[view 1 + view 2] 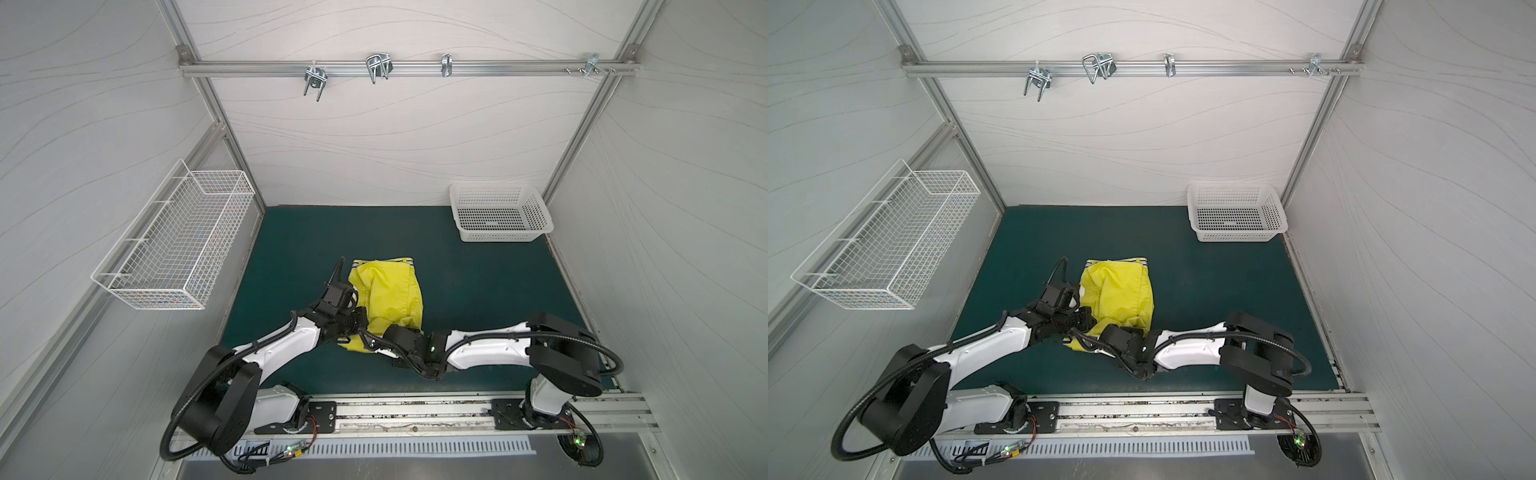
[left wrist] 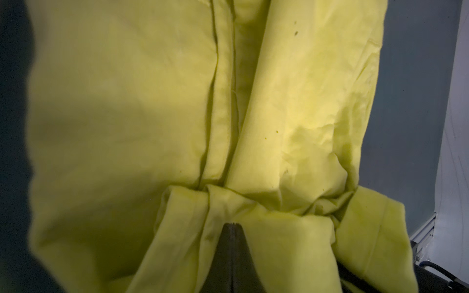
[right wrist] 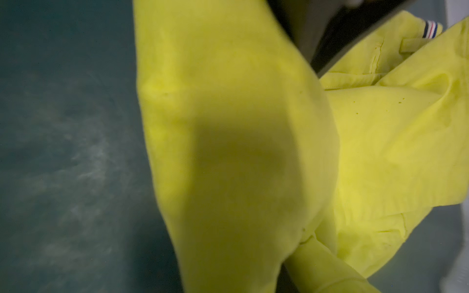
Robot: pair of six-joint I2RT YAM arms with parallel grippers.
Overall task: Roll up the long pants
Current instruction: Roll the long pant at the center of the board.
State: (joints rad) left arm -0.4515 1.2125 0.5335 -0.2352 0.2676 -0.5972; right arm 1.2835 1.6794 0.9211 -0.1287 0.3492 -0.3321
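The long pants (image 1: 390,295) (image 1: 1121,295) lie folded into a short bright yellow-green bundle on the green mat. Their striped waistband (image 1: 409,262) is at the far end. Both arms meet at the near end, where the fabric is bunched and raised. My left gripper (image 1: 359,326) (image 2: 232,224) is shut, its dark fingers (image 2: 228,253) pressed together with a rolled fold of the pants (image 2: 127,101) at their tips and fabric along both sides. My right gripper (image 1: 376,345) is at the same near edge. In the right wrist view the pants (image 3: 228,126) drape over its jaws and hide them.
A white plastic basket (image 1: 500,218) stands at the mat's back right corner. A white wire basket (image 1: 174,249) hangs on the left wall. A metal rail with hooks (image 1: 378,66) crosses the back wall. The arms' base rail (image 1: 415,415) runs along the front edge.
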